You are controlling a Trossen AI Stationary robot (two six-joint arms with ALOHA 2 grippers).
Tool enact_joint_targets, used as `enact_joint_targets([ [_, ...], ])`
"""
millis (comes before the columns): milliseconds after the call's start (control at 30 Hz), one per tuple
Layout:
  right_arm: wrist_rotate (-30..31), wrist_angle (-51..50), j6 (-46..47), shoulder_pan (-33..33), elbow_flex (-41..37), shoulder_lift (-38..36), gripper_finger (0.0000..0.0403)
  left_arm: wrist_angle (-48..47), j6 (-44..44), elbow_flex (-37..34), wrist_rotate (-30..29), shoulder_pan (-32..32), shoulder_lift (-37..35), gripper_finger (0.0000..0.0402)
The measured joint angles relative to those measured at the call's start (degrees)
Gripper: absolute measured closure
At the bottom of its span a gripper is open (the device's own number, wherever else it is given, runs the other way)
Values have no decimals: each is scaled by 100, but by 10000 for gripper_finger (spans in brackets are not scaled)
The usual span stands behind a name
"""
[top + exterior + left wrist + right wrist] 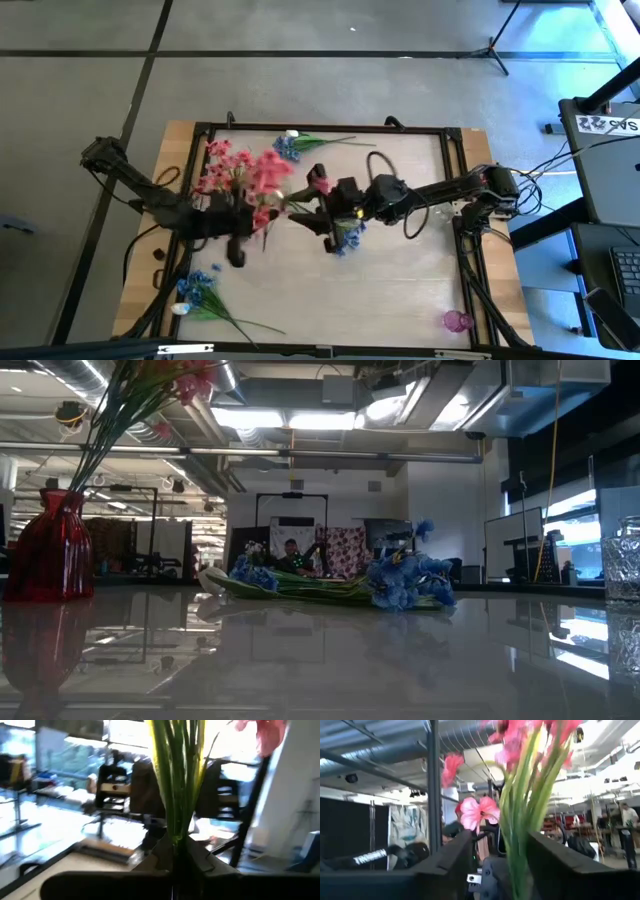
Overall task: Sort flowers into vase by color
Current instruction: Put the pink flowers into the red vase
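My left gripper (177, 857) is shut on the green stems of a pink flower sprig (268, 185) above the table's middle. My right gripper (507, 857) is open, its two fingers standing either side of the same stems (520, 835) without clearly touching them. A red vase (50, 550) stands on the table with pink flower stems (110, 420) sticking up out of its mouth. Blue flowers lie flat on the table: one bunch (346, 236) under my right gripper, one (290, 146) at the far edge, one (198, 290) near left. Neither gripper shows in the low view. My left gripper pinches the sprig's bundled green stems (176, 827) between its two fingers, low on the stems and far from the blooms. The fingers come about level from the table's left side. The stems rise past the fingers, and the sprig is held above the table.
A small pink vase (457, 321) stands at the near right corner. A clear glass vessel (625, 560) shows at the low view's right edge. A black frame (200, 130) rims the tabletop. Open tabletop lies in the near middle.
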Motion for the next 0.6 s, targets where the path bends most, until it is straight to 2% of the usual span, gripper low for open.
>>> enact_joint_targets([
  [133, -205, -18, 0, -1, 0, -315, 166, 32, 424, 305, 402, -445, -343, 397],
  [233, -307, -165, -4, -1, -2, -544, 147, -75, 561, 448, 583, -919, -646, 397],
  [467, -454, -1483, -4, -1, -2, -1061, 149, -122, 1025, 474, 698, -2081, -1357, 397],
  [600, -512, -1910, -4, 16, -2, -1216, 154, -677, 1436, 473, 606, -2684, -1690, 397],
])
